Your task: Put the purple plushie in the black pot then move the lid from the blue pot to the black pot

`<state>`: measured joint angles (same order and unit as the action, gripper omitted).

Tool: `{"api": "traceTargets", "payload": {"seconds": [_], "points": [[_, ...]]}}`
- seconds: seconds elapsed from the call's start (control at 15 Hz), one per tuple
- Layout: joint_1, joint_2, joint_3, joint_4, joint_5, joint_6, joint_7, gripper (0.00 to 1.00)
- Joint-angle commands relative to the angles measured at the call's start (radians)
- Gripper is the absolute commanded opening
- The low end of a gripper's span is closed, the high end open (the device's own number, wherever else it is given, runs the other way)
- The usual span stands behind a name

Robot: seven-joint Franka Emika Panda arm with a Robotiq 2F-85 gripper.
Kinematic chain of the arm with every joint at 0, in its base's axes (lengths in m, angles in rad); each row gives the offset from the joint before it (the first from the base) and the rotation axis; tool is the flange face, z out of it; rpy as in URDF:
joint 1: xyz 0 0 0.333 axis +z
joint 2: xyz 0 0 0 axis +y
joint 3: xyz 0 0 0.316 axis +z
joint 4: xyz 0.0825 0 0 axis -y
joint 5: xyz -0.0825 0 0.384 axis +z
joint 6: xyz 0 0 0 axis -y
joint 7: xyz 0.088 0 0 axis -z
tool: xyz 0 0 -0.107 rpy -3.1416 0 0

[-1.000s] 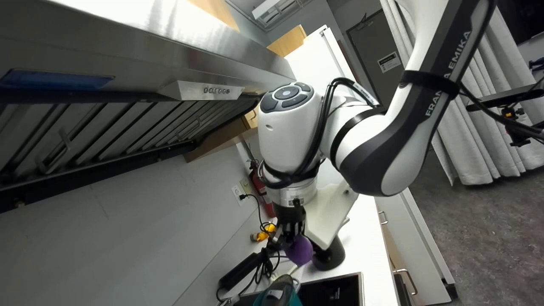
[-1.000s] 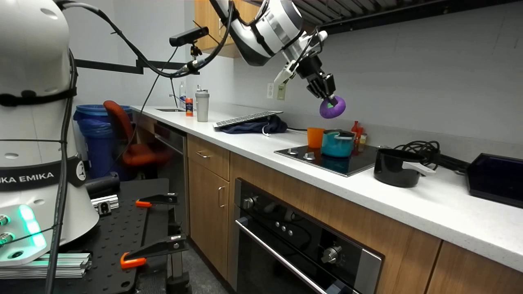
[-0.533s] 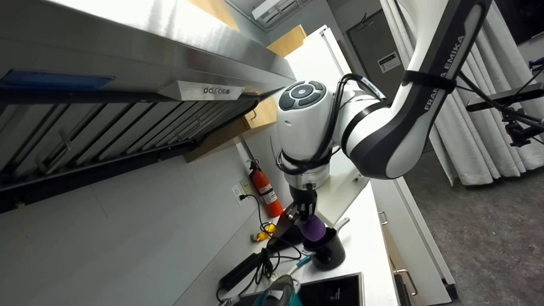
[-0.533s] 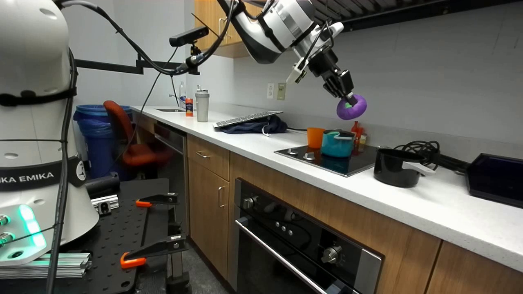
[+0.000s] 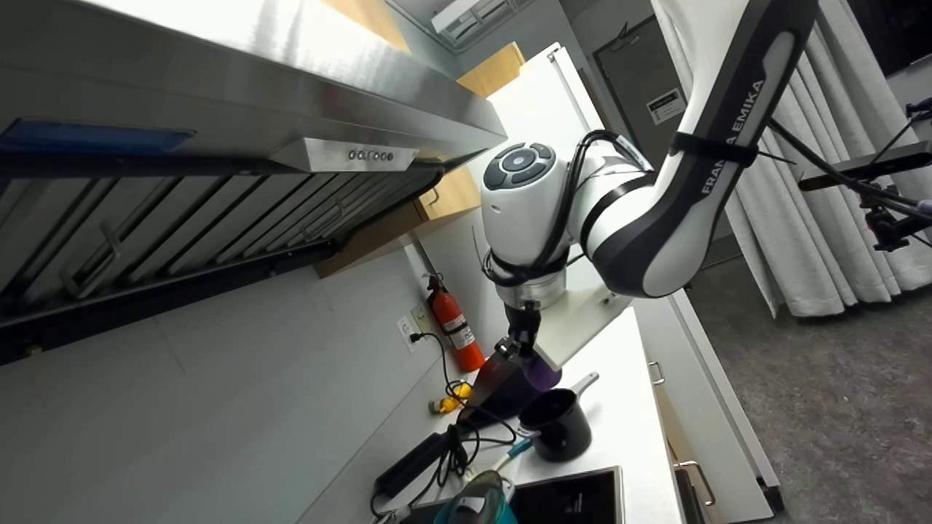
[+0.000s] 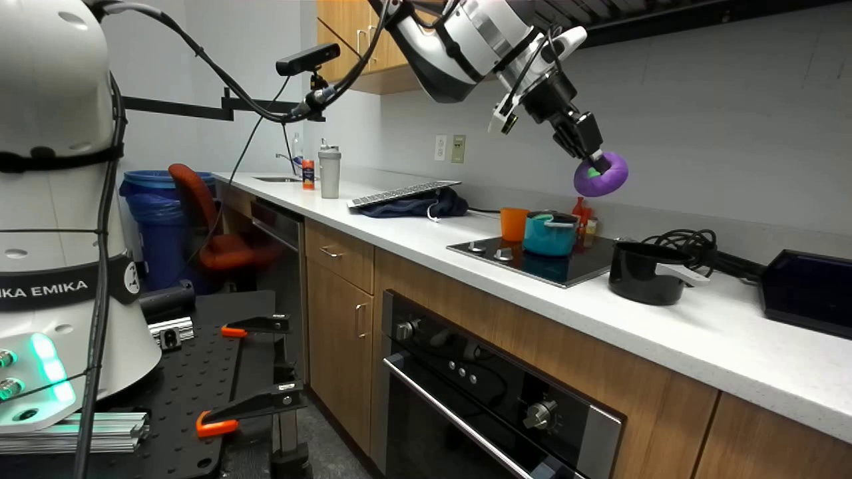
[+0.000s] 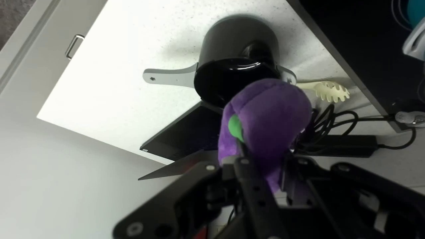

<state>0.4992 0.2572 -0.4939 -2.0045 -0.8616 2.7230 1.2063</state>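
One purple plushie (image 7: pixel 272 113) hangs in your gripper (image 6: pixel 598 163), up in the air and higher than the rim of the black pot (image 6: pixel 642 273). You have the jaws clamped on it, standing only a little apart with the soft fabric caught between them, and a green patch (image 7: pixel 235 126) shows on the toy's near side. In your wrist view it covers part of the pot's mouth, but you cannot tell from these angles whether it is straight above.

The black pot stands upright on the desk (image 6: pixel 732 339), just beside the cooktop (image 6: pixel 592 261). Your wrist view shows a long grey handle (image 7: pixel 169 77) on it and a shorter one across from that. The lid (image 5: pixel 482 486) is on the blue pot (image 6: pixel 549 239), which sits on the cooktop with an orange cup (image 6: pixel 513 224) beside it and a red bottle (image 6: pixel 580 209) behind.

Near the black pot you have a pale slotted spoon (image 7: pixel 332 91) lying flat, a tangle of black cord (image 7: pixel 332 121) and a dark angular object (image 6: pixel 809 293). Farther along the desk, a keyboard (image 6: pixel 403 193) rests tilted on a dark cloth (image 6: pixel 426 206).
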Motion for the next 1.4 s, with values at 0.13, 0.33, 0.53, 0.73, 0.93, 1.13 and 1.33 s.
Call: {"api": "traceTargets", "payload": {"seconds": [0.13, 0.33, 0.53, 0.73, 0.93, 1.13, 1.33], "points": [[-0.038, 0.121, 0.01, 0.125, 0.103, -0.001, -0.006, 0.05], [-0.106, 0.164, 0.075, 0.184, 0.116, -0.019, -0.011, 0.05], [-0.218, 0.189, 0.183, 0.237, 0.084, -0.051, 0.011, 0.05], [-0.254, 0.211, 0.214, 0.27, 0.088, -0.068, 0.01, 0.05], [-0.276, 0.228, 0.235, 0.291, 0.09, -0.095, 0.004, 0.05], [-0.292, 0.242, 0.25, 0.304, 0.093, -0.12, -0.003, 0.05], [-0.306, 0.254, 0.264, 0.314, 0.1, -0.137, -0.01, 0.05]]}}
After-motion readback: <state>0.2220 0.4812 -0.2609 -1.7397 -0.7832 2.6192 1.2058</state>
